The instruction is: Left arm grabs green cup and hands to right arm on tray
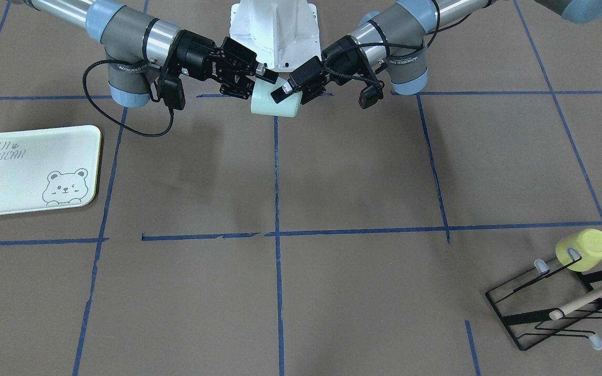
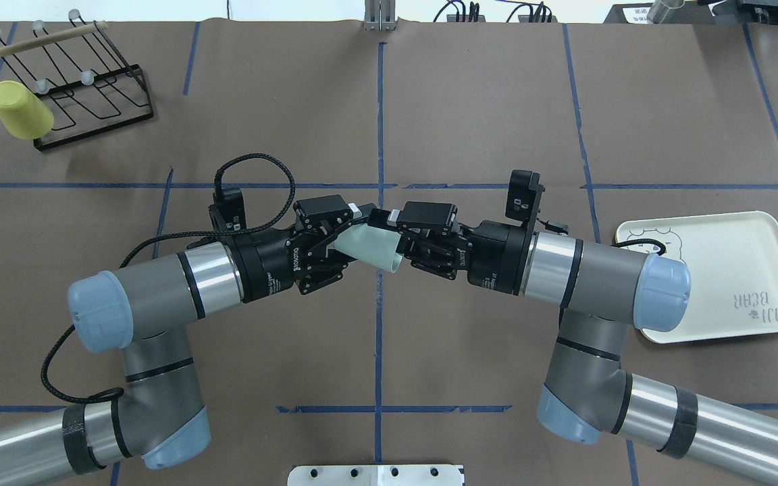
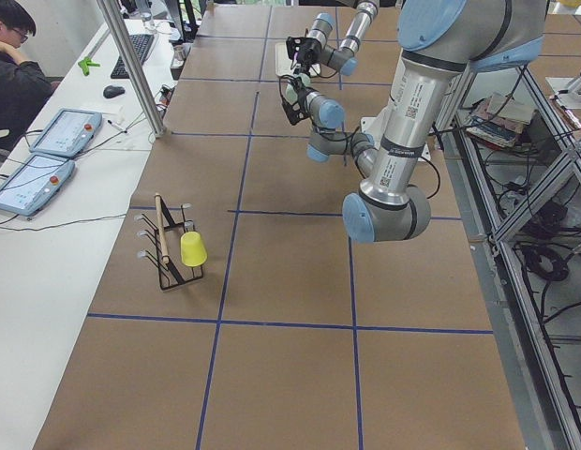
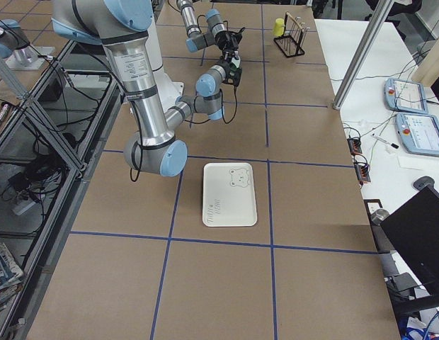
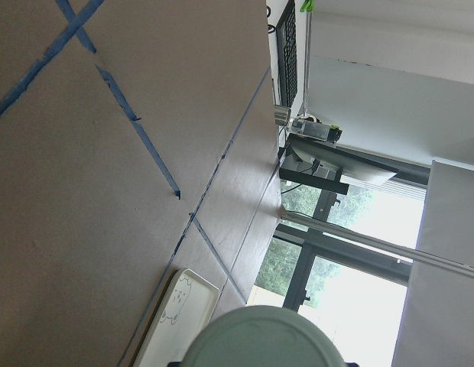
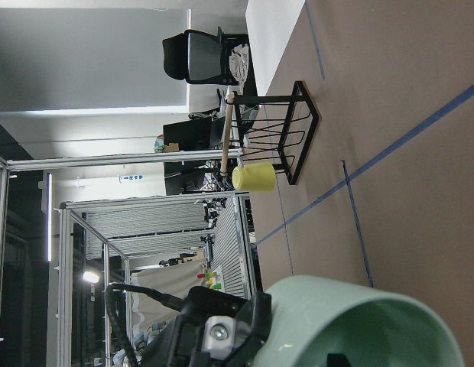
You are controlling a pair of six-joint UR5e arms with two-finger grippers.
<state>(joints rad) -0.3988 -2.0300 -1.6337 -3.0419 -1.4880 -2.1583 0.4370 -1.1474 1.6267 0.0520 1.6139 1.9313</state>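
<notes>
The green cup hangs tilted in the air over the near middle of the table, between both grippers. My left gripper is shut on its narrow base end, and my right gripper is still part open at its wide open end. In the front view the left gripper is on the right and the right gripper on the left. The cup's base fills the bottom of the left wrist view; its open mouth shows in the right wrist view. The tray lies bare on the right side.
A yellow-green cup hangs on a black wire rack with a wooden rod at the far left corner. Blue tape lines cross the brown table. The tray sits at the front view's left. A person sits beside the table's far side.
</notes>
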